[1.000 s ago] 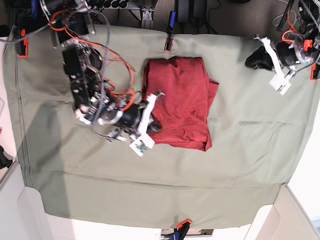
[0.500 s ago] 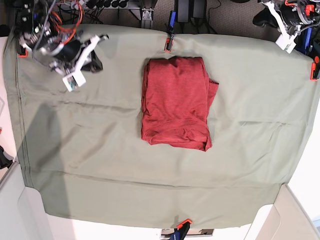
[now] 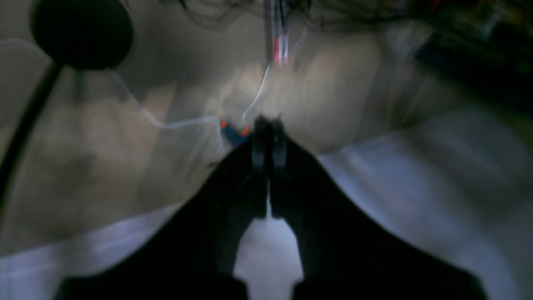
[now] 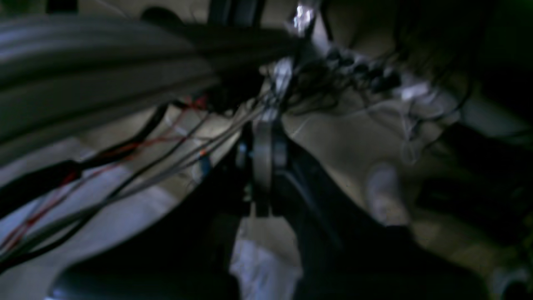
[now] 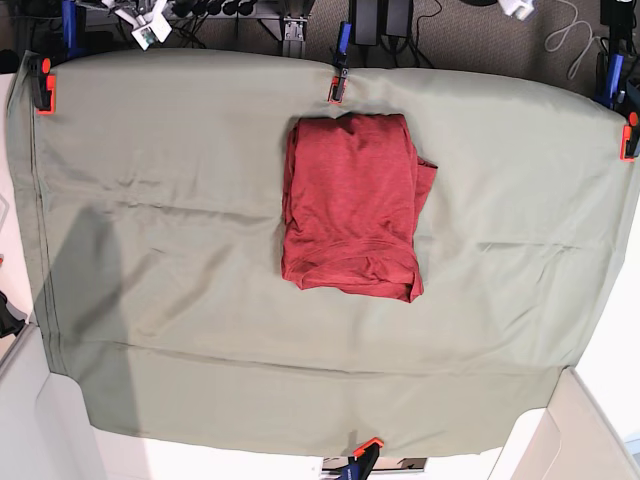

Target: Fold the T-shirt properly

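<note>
Both sets of jaws are pressed together with nothing between them: the left gripper (image 3: 268, 141) and the right gripper (image 4: 263, 146) each show their dark fingers meeting at the tips in the blurred wrist views. In the base view the T-shirt (image 5: 352, 205) lies folded into a compact upright rectangle, right of centre on the sage-green cloth (image 5: 160, 230) that covers the desk, just below the orange-tipped clamp (image 5: 337, 84) at the far edge.
</note>
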`<state>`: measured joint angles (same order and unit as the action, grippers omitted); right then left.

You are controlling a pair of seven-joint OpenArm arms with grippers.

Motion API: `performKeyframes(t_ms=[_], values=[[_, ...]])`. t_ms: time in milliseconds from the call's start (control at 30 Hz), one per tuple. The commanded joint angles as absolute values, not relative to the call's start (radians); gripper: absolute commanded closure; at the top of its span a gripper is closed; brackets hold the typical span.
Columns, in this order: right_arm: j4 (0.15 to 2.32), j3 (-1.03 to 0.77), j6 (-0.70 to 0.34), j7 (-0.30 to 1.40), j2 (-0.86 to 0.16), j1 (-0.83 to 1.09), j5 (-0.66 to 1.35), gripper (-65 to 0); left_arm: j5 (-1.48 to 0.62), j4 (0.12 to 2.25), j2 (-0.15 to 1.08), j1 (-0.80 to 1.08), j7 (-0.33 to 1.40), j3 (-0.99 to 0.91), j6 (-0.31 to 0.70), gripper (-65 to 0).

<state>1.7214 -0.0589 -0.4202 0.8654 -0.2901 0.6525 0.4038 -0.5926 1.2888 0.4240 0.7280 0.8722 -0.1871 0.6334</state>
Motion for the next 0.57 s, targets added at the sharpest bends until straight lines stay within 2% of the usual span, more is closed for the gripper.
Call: performKeyframes(t_ms=[0,133,267,367,533], values=[[1.692,-0.063,-0.412,0.86,-0.296,0.648,0.408,0.0,-0.573,1.243,0.437,0.702,0.862,-0.152,0.61,0.0],[1.483,-0.063,-0.374,0.878,-0.297,0.577,0.396,0.0,-0.465,0.997,0.43,0.524,0.855,0.029,0.541,0.0],[1.244,-0.063,-0.342,0.915,-0.296,0.467,0.361,0.0,-0.416,0.759,0.409,0.355,0.746,0.215,0.515,0.0],[1.069,-0.063,-0.344,0.944,-0.296,0.383,0.355,0.0,-0.417,0.606,0.368,0.257,0.696,0.33,0.44,0.0],[0.893,-0.063,-0.392,0.937,-0.293,0.268,0.36,0.0,-0.417,0.478,0.281,0.155,0.652,0.397,0.389,0.0]])
